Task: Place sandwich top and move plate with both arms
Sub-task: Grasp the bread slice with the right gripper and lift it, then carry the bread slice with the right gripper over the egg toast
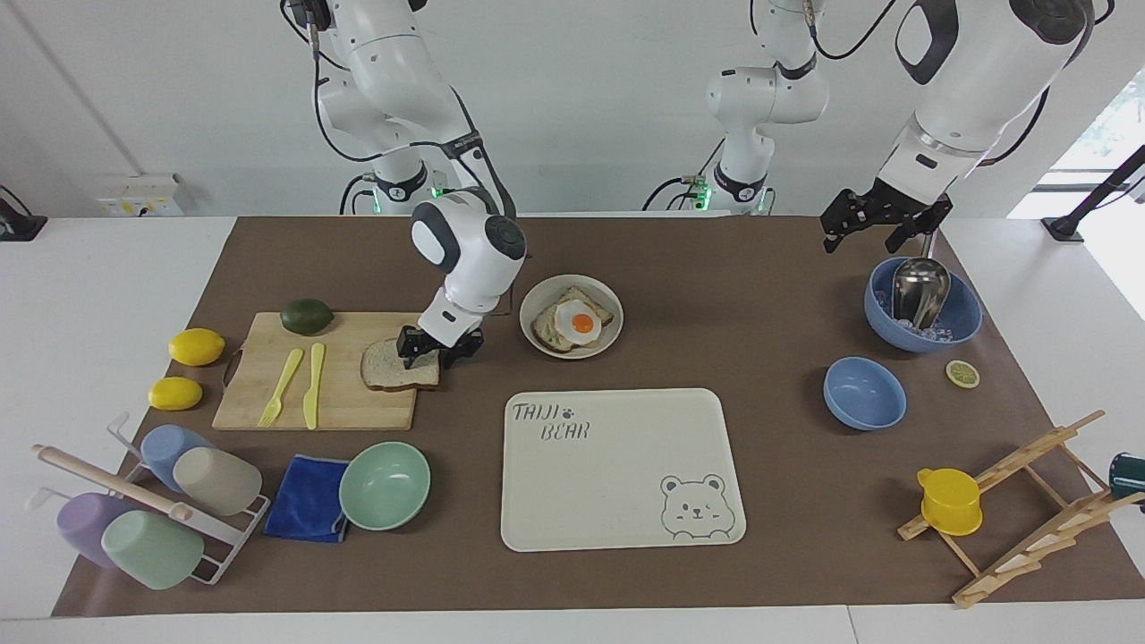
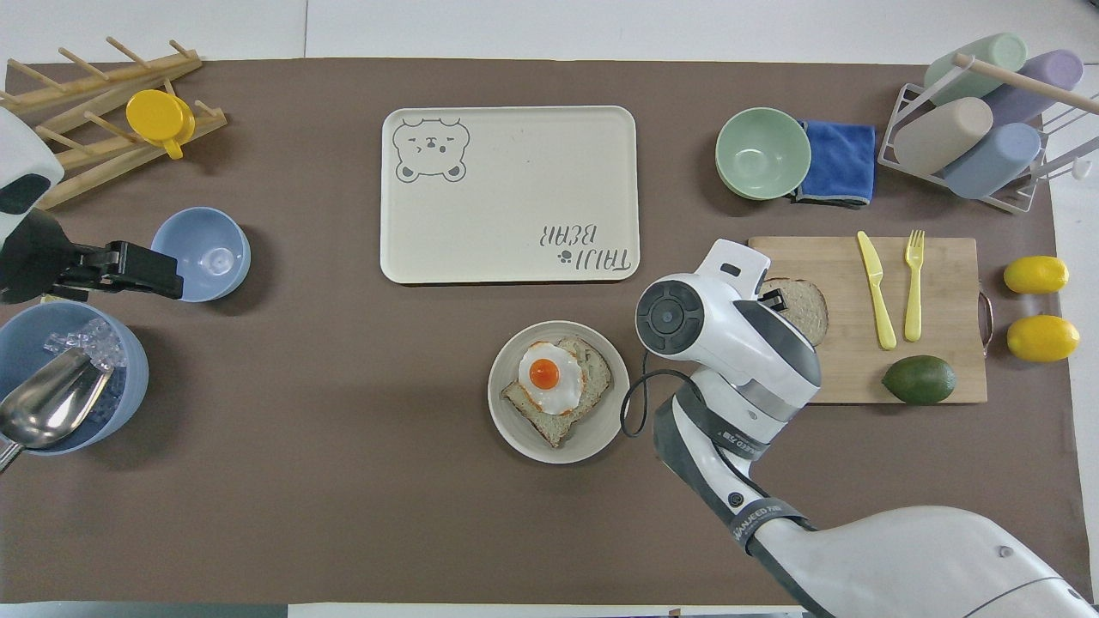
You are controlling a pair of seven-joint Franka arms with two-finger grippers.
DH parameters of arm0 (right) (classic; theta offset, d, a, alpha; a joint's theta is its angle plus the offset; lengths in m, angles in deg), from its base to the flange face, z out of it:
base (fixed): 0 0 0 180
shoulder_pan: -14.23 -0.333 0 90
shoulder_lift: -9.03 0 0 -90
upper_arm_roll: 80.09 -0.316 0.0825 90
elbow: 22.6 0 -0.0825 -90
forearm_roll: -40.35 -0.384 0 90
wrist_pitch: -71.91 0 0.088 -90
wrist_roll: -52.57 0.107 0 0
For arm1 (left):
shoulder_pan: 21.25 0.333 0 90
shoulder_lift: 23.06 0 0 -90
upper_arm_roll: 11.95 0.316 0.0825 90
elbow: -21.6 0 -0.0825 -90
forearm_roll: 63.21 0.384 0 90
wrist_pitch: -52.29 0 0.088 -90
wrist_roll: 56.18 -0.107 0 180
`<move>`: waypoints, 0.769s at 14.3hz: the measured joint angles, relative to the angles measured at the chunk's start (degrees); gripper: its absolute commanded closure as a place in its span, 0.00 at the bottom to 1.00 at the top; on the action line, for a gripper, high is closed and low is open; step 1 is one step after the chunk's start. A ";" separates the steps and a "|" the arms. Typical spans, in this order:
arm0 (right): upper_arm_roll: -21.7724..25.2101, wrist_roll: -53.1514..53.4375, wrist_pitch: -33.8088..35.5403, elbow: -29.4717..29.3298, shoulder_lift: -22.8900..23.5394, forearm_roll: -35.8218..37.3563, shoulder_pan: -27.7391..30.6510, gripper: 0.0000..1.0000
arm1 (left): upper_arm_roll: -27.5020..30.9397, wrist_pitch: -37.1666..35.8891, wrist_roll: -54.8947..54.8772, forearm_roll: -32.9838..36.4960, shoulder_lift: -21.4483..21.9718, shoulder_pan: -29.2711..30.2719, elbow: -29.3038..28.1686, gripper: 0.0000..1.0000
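The right arm [image 2: 730, 343] covers the sandwich top's [image 2: 807, 305] plate-side edge (overhead view), hiding any grip

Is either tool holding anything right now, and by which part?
Nothing is clearly held. The right tool sits at the sandwich top's edge nearest the plate, bread still flat on the cutting board. The left tool hangs open over the table.

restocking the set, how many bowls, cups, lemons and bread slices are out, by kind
bowls: 3, mint green bowl, small blue bowl, blue bowl with ice and scoop
cups: 6, four in the wire rack, one yellow cup, one dark green cup
whole lemons: 2
lemon slices: 1
loose bread slices: 1, on the cutting board
total: 13
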 measured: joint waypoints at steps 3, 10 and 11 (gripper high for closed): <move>0.03 0.00 0.06 0.36 -0.43 0.13 0.04 0.81 | 0.00 0.00 0.00 0.00 0.00 0.00 0.00 0.00; -0.30 -1.40 3.55 -0.78 -1.63 0.59 -0.19 1.00 | 0.00 0.00 0.00 0.00 0.00 0.00 0.00 0.00; -0.67 -2.65 5.62 -1.92 -1.70 0.56 -0.33 1.00 | 0.00 0.00 0.00 0.00 0.00 0.00 0.00 0.00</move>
